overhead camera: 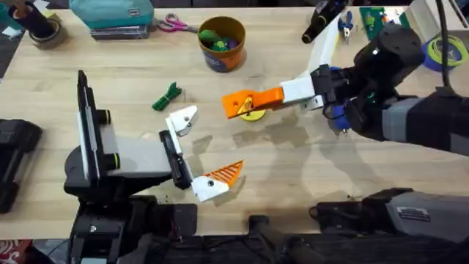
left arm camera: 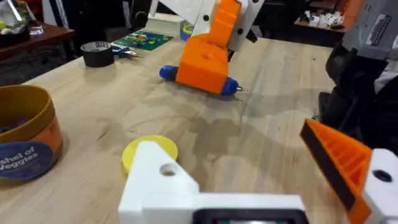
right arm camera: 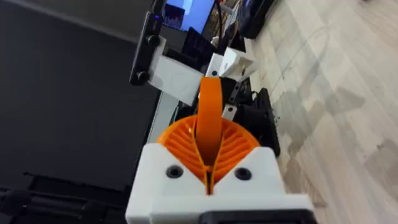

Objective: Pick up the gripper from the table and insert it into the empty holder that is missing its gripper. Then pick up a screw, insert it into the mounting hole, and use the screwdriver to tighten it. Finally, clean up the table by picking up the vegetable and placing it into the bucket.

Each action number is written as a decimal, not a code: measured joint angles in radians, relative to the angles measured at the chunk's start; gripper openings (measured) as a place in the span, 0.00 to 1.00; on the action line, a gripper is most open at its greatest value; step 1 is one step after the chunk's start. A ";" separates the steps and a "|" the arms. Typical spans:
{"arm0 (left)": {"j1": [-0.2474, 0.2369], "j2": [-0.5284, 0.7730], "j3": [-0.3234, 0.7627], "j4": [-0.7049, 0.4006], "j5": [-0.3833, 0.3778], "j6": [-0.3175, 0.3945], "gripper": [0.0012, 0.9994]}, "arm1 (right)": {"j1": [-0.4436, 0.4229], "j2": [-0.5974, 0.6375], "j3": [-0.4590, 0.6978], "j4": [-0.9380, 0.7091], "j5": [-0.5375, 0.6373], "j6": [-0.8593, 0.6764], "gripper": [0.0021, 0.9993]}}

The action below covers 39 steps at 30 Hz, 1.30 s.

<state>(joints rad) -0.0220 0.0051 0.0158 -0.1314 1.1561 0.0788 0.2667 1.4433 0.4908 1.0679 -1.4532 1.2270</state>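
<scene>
My right gripper (overhead camera: 238,104) hangs over mid-table, its orange ribbed fingers (right arm camera: 180,143) shut on the loose orange gripper (right arm camera: 210,106). In the left wrist view those fingers (left arm camera: 208,59) hover in front of the blue screwdriver (left arm camera: 231,86), which lies on the table under the right wrist (overhead camera: 338,114). My left gripper (overhead camera: 201,150) stands open. One side is the bare white holder (overhead camera: 183,119) (left arm camera: 161,180); the other carries an orange finger (overhead camera: 223,174) (left arm camera: 336,155). The green vegetable (overhead camera: 167,97) lies left of the holder. The bucket (overhead camera: 220,62) (left arm camera: 37,143) stands at the back. The screw is out of view.
A flat yellow disc (overhead camera: 254,114) (left arm camera: 149,151) lies under the right gripper. Along the far edge are scissors (overhead camera: 172,24), a teal case (overhead camera: 113,13), a tape roll (overhead camera: 44,31) and green parts (overhead camera: 374,18). A black tape roll (left arm camera: 98,53) sits beyond the screwdriver.
</scene>
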 joint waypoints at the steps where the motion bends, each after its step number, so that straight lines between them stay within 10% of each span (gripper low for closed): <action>1: 0.000 0.000 0.000 0.000 0.000 0.000 0.99 | 0.006 0.000 0.000 0.000 0.000 0.000 0.01; 39: 0.000 0.000 0.000 0.000 0.000 0.000 0.99 | 0.143 0.285 0.000 0.438 0.038 0.241 0.01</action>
<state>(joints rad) -0.0222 0.0051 0.0158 -0.1314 1.1561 0.0788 0.4095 1.7286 0.4909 1.5056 -1.4151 1.4678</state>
